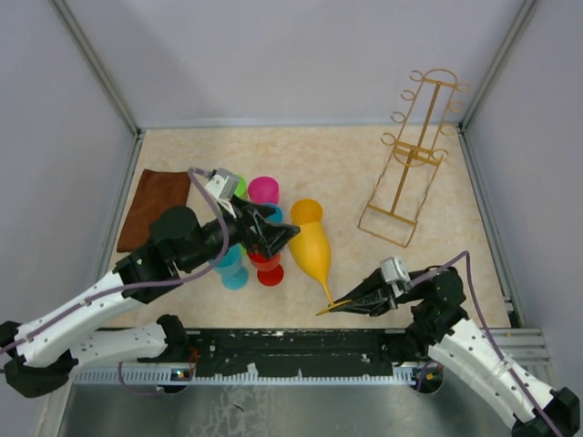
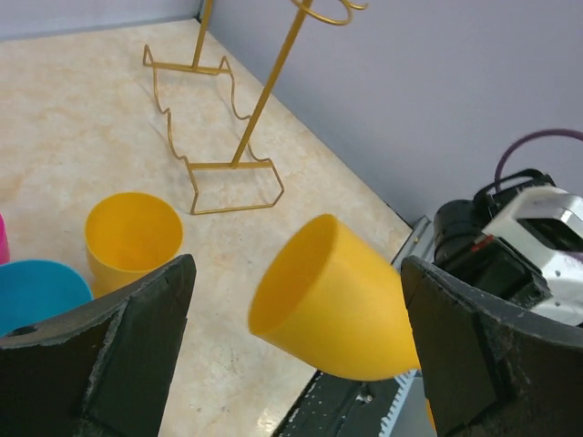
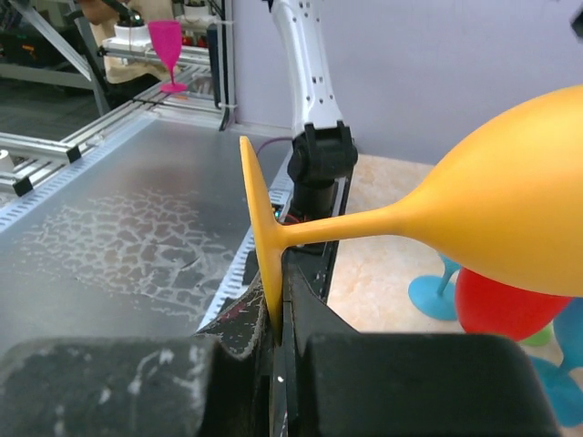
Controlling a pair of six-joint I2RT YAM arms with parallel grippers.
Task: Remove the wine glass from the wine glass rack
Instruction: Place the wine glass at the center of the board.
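A yellow wine glass (image 1: 314, 253) lies almost level in the air above the table's near middle. My right gripper (image 1: 339, 304) is shut on the rim of its round foot (image 3: 260, 237), with the stem and bowl (image 3: 519, 218) pointing toward the back of the table. My left gripper (image 1: 284, 241) is open. Its two fingers (image 2: 100, 355) stand on either side of the glass's bowl (image 2: 332, 305) in the left wrist view; I cannot tell whether they touch it. The golden wire wine glass rack (image 1: 414, 155) stands at the back right with nothing hanging on it. It also shows in the left wrist view (image 2: 228, 137).
Several coloured plastic glasses stand under and beside the left arm: pink (image 1: 263, 189), green (image 1: 239, 185), red (image 1: 269, 269), blue (image 1: 233, 271), and another yellow one (image 2: 132, 237). A brown cloth (image 1: 153, 208) lies at the left. Grey walls close in the table.
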